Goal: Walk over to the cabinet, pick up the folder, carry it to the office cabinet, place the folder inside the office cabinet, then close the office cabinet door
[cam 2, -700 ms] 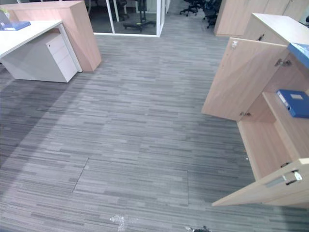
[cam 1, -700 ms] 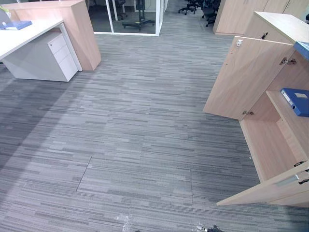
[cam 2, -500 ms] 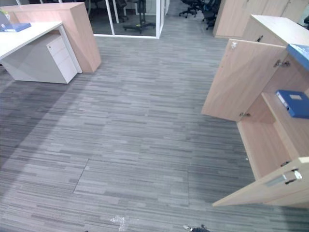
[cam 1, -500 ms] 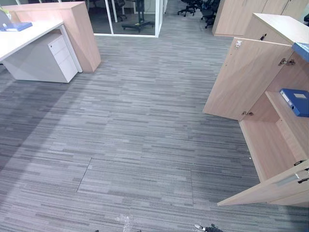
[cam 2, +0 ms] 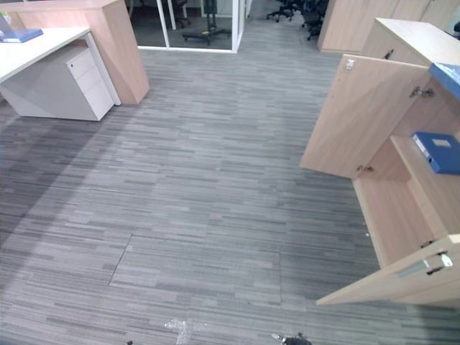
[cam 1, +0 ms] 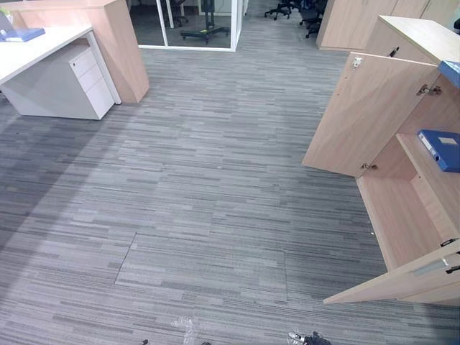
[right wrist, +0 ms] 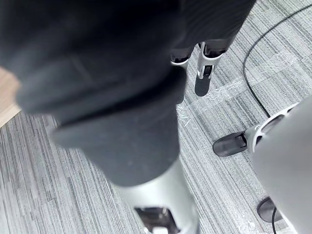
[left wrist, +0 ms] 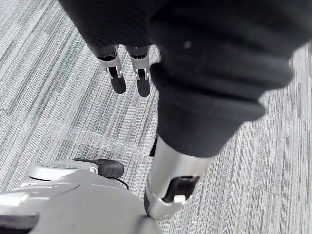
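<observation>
A light wood office cabinet (cam 1: 402, 208) stands at the right with both doors open. Its far door (cam 1: 366, 115) swings out over the carpet and its near door (cam 1: 410, 277) juts out low at the right. A blue folder (cam 1: 440, 149) lies flat on the shelf inside. Another blue folder (cam 1: 451, 72) lies on the cabinet's top at the right edge. A third blue folder (cam 1: 23, 34) rests on the white desk (cam 1: 36, 54) at the far left. My left hand (left wrist: 117, 78) and right hand (right wrist: 202, 73) hang over the carpet, fingers straight, holding nothing.
A white drawer unit (cam 1: 68, 83) sits under the desk, beside a wood partition (cam 1: 115, 43). Glass doors (cam 1: 194, 25) and office chairs (cam 1: 298, 11) lie at the back. More wood cabinets (cam 1: 359, 21) stand at the far right. Grey carpet (cam 1: 201, 187) spreads between desk and cabinet.
The whole picture has shifted slightly, so the camera has moved a little. Nothing in the room has changed place.
</observation>
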### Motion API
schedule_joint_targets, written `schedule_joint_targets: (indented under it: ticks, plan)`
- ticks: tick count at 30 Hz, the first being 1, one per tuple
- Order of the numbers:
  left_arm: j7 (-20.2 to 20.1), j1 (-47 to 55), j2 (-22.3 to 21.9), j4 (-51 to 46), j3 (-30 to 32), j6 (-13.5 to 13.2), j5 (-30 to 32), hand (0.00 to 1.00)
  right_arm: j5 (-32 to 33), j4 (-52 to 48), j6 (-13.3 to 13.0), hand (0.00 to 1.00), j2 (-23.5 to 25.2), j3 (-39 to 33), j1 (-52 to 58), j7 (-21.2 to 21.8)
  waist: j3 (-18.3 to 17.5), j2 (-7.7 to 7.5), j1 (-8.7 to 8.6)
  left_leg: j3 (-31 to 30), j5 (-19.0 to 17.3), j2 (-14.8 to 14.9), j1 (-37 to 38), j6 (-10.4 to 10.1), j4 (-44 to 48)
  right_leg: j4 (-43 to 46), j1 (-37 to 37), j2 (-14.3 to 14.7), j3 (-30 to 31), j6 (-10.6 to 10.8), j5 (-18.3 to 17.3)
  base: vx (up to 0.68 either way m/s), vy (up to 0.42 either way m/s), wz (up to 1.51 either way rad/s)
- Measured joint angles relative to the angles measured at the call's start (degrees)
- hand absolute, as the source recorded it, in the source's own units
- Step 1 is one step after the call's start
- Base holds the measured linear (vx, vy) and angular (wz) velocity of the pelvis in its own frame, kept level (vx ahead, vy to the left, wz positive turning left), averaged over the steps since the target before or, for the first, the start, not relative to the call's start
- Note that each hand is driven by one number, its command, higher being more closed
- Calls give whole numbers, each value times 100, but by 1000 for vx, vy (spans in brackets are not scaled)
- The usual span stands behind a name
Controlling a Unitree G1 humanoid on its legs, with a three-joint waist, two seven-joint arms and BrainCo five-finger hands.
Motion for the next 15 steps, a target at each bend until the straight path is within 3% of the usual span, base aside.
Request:
schedule_joint_targets:
  ticks: [13,15]
  plan:
    - [-8,-6,45,-7,1,3,37,0,25,-1,1,0,10,-10,0,6,51,-80,-24,16,-23,-3,5,0,-19,-2,-1,-19,-44,79,-115,0,0,0]
    - [-9,-2,46,-54,1,1,28,0,25,-2,1,0,16,-39,0,45,93,-75,-27,88,-330,3,-146,-15,463,4,61,-41,-46,8,-235,59,19,-12]
